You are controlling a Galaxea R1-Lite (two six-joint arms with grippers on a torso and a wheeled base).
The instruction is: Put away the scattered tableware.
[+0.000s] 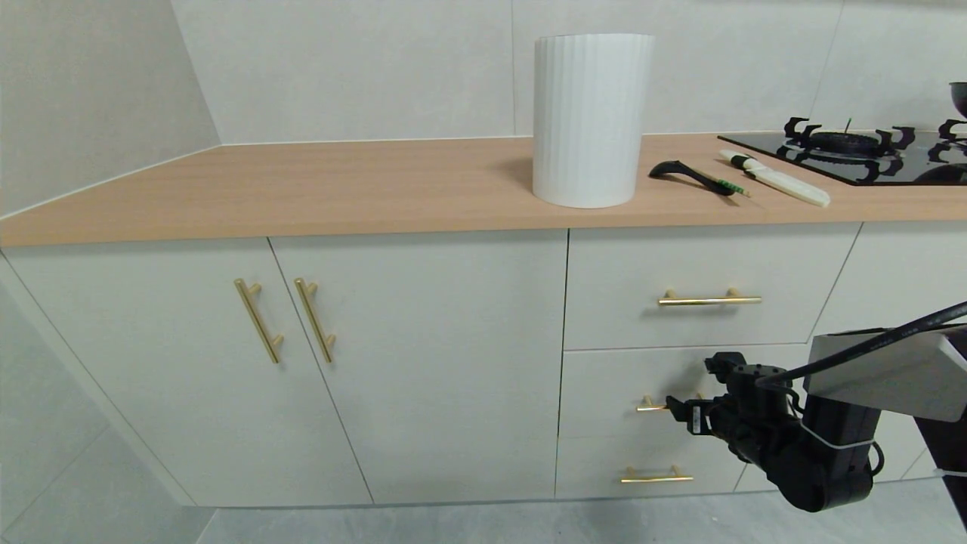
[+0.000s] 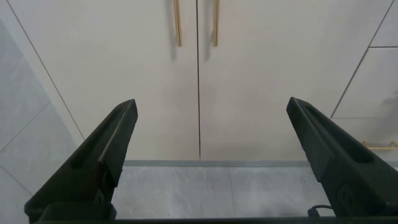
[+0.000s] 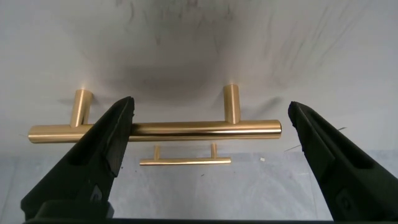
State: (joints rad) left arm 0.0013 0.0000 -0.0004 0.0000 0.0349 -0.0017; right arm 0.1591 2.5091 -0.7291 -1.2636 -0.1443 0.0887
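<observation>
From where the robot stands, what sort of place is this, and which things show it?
Most likely a kitchen: a wooden countertop over pale cabinets with brass handles, a gas hob at the right, and a black spoon and white knife beside it.

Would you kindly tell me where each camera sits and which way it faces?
Head view: on the head, looking forward and down at countertop and cabinets; right gripper low, at the middle drawer handle.
Left wrist view: left wrist, facing the door handles and floor; left gripper open.
Right wrist view: right wrist, close to that drawer handle; fingers open.
Shared: head and right wrist both show that handle.
</observation>
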